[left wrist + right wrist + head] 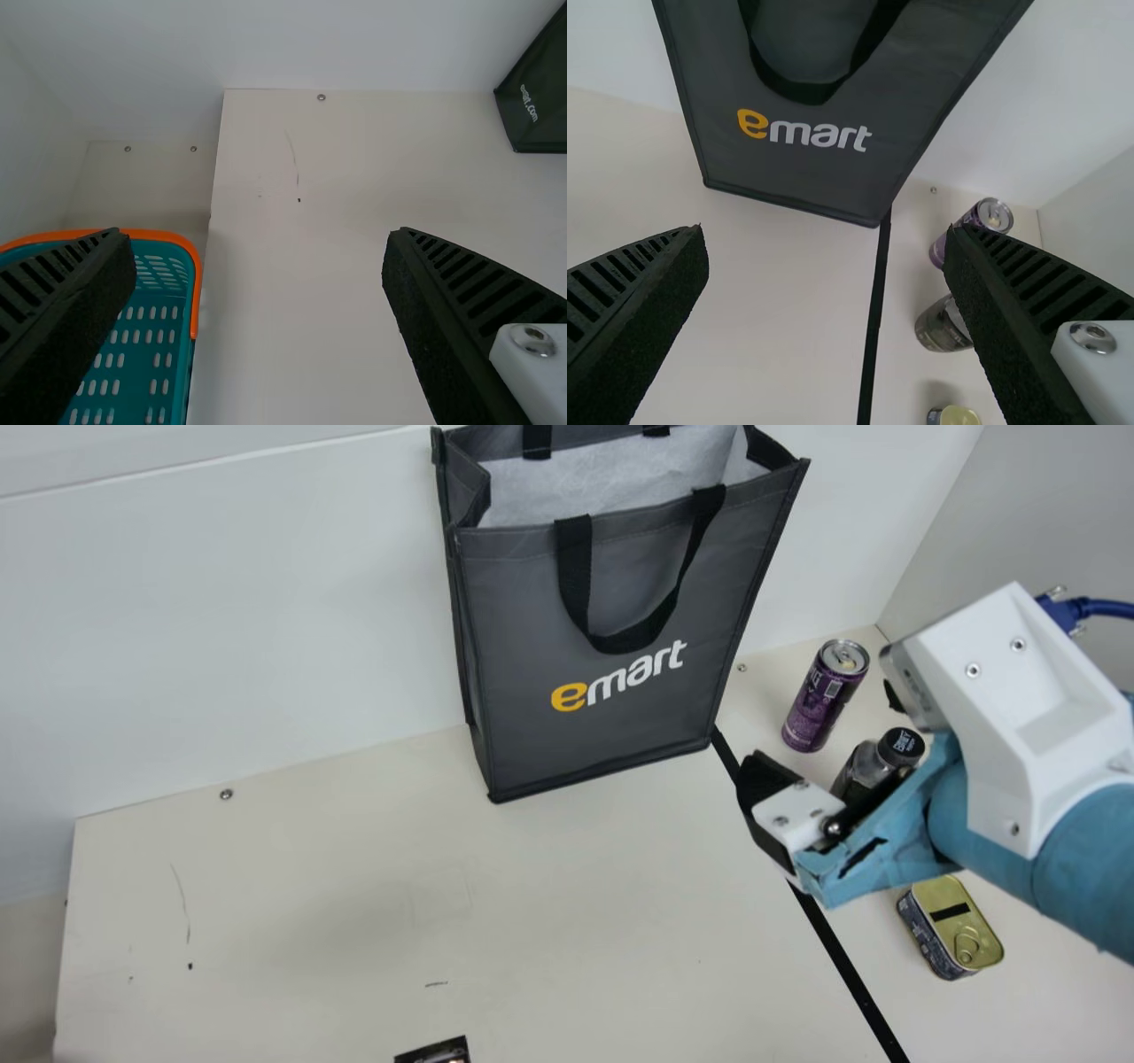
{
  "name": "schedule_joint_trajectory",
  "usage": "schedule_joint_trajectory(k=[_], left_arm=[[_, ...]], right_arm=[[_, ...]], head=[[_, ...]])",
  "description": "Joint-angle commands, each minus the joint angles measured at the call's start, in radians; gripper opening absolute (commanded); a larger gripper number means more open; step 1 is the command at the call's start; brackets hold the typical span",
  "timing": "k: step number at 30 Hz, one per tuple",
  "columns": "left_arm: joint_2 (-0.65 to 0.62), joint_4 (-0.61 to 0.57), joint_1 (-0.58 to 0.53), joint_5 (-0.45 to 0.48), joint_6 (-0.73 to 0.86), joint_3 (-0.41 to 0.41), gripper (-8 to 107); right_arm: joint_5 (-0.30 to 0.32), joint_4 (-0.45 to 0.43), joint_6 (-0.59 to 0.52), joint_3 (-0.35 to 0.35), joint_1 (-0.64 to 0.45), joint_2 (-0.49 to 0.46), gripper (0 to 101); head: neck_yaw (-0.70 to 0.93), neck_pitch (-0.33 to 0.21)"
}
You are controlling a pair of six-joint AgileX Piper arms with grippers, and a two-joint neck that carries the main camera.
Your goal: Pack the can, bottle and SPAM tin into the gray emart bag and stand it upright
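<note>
In the main view, the gray emart bag (611,717) stands upright near the white back wall (248,638), its mouth open to a pale lining and a black handle (576,576) hanging down its front. On the right part of the surface (354,886), past a black line (850,957), the purple can (819,700) stands upright, nearest the bag. The bottle (902,746), black-capped, stands close to it, partly hidden by the right end effector (824,735), whose arm wears a blue-teal cover (992,815). The SPAM tin (952,926) lies flat, gold lid and pull ring up, below that arm in the view. A small dark piece at the bottom edge is too cut off to name.

In the left wrist view, the left end effector (257,252) is wide open with nothing held, over the surface. A teal basket (197,292) with an orange rim sits just beyond the surface's edge, and a bottom corner of the bag shows at the far side.

In the right wrist view, the right end effector (828,252) is wide open too, holding nothing. The bag stands ahead of it; the can, bottle and tin are on the surface, each partly hidden or cut off.
</note>
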Motion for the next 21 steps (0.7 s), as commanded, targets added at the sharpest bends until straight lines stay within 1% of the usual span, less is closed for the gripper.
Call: schedule_joint_trajectory(k=[1, 10, 21], left_arm=[[0.000, 0.000, 0.000, 0.000, 0.000, 0.000, 90], [0.000, 0.000, 0.000, 0.000, 0.000, 0.000, 90], [0.000, 0.000, 0.000, 0.000, 0.000, 0.000, 90]], right_arm=[[0.003, -0.002, -0.009, -0.027, 0.004, 0.012, 95], [0.006, 0.028, -0.099, -0.109, -0.009, 0.072, 95], [0.006, 0.124, -0.276, -0.211, -0.088, 0.154, 95]], head=[[-0.002, -0.023], [-0.002, -0.023], [-0.002, -0.023]])
